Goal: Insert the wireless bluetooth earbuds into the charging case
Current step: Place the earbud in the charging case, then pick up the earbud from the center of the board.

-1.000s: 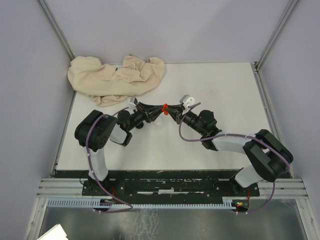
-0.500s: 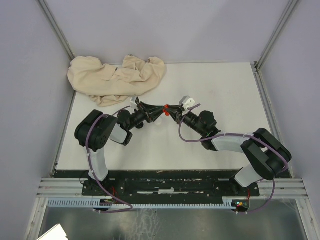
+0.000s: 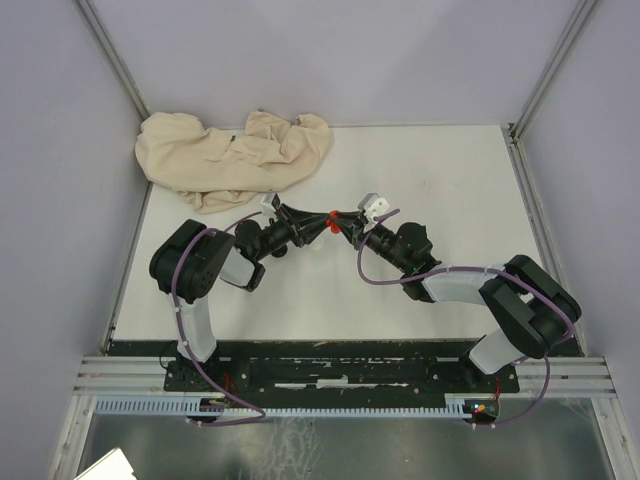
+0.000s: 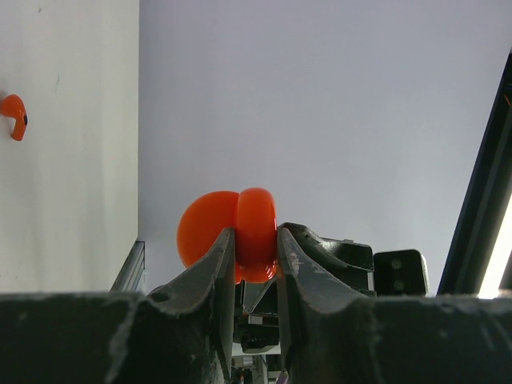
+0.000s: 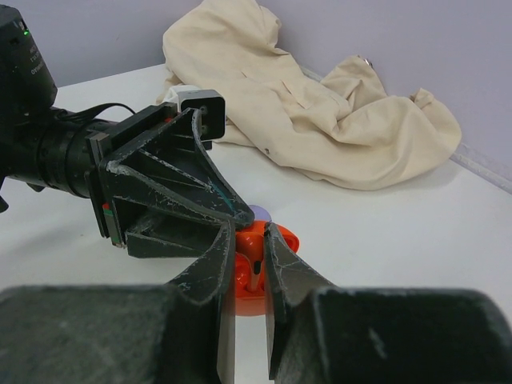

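Observation:
My left gripper (image 3: 318, 222) is shut on an open orange-red charging case (image 3: 329, 214) and holds it above the table's middle. In the left wrist view the case (image 4: 256, 232) is pinched between the fingers, its lid swung open to the left. My right gripper (image 3: 341, 219) meets it from the right. In the right wrist view its fingers (image 5: 250, 240) are closed on a red earbud (image 5: 256, 268) whose stem sits down in the case (image 5: 286, 240). A second red earbud (image 4: 14, 116) lies loose on the table. A small black object and a small white one lie on the table by the left gripper.
A crumpled beige cloth (image 3: 230, 155) lies at the back left of the white table (image 3: 450, 180), also seen in the right wrist view (image 5: 320, 120). A small purple object (image 5: 262, 211) lies on the table just behind the case. Walls and metal posts enclose the table.
The right gripper has edged slightly toward the case. The left arm holds the case almost still.

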Robot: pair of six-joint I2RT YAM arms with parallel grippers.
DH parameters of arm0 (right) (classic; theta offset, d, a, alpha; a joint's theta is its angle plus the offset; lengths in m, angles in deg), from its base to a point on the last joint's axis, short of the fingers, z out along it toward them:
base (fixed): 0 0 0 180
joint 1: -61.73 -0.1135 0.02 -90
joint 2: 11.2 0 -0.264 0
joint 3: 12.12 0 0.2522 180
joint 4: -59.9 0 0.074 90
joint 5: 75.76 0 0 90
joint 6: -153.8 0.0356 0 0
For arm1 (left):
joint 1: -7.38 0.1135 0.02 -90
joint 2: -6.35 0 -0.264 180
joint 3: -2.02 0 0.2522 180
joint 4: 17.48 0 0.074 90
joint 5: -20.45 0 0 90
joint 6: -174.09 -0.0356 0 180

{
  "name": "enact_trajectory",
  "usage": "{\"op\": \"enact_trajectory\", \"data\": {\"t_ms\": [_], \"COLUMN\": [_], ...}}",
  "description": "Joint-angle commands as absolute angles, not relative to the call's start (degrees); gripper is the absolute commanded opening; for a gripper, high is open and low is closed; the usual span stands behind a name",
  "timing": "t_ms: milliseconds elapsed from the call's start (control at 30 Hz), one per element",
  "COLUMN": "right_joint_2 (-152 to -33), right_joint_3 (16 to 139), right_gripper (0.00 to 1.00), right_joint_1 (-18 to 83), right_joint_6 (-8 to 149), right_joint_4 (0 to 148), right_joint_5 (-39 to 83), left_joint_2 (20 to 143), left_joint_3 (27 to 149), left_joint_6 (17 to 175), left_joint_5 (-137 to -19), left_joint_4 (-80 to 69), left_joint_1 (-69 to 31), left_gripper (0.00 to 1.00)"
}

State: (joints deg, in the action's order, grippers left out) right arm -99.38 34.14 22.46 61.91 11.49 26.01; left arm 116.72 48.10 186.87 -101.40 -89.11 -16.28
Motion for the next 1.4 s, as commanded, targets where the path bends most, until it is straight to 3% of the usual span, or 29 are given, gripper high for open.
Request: {"op": "enact_trajectory", "data": {"t_ms": [0,367,467,733,800,933,1100,1167,1300,1367], "right_joint_2": [-99.77,-99.33,-98.7,-96.62,-95.42,-90.67,-83.79,-81.69,-83.37,-87.83], "right_joint_3": [33.81,33.52,33.33,33.19,33.1,33.2,34.43,36.57,53.12,60.88], "right_gripper": [0.02,0.02,0.06,0.22,0.35,0.49,0.57,0.61,0.61,0.61], "right_joint_1": [22.35,22.27,22.27,22.35,22.29,22.39,22.46,22.7,24.88,26.82], "right_joint_6": [61.2,61.19,61.35,61.92,62.67,65.06,65.48,66.24,73.25,75.89], "right_joint_4": [8.12,8.83,9.58,11.35,10.88,11.67,19.71,27.23,64.55,77.28], "right_joint_5": [25.75,25.44,25.13,25.03,24.9,23.87,18.76,12.79,-2.37,-3.1], "left_joint_2": [115.44,115.49,115.76,116.52,116.82,117.37,118.96,119.47,119.25,118.11], "left_joint_3": [49.18,49.83,50.56,52.0,52.17,52.09,52.26,52.07,50.41,49.26], "left_joint_6": [189.56,190.46,190.81,190.85,190.42,188.24,188.04,188.05,187.99,187.27], "left_joint_5": [-102.42,-102.02,-101.86,-101.74,-101.72,-101.6,-101.71,-101.86,-102.65,-103.12], "left_joint_4": [-94.32,-95.01,-95.23,-94.84,-94.51,-92.68,-93.54,-94.14,-95.25,-95.17], "left_joint_1": [-16.55,-16.5,-16.48,-16.46,-16.5,-16.41,-16.08,-15.85,-14.73,-13.64], "left_gripper": [0.03,0.03,0.03,0.03,0.03,0.03,0.03,0.03,0.03,0.03]}}
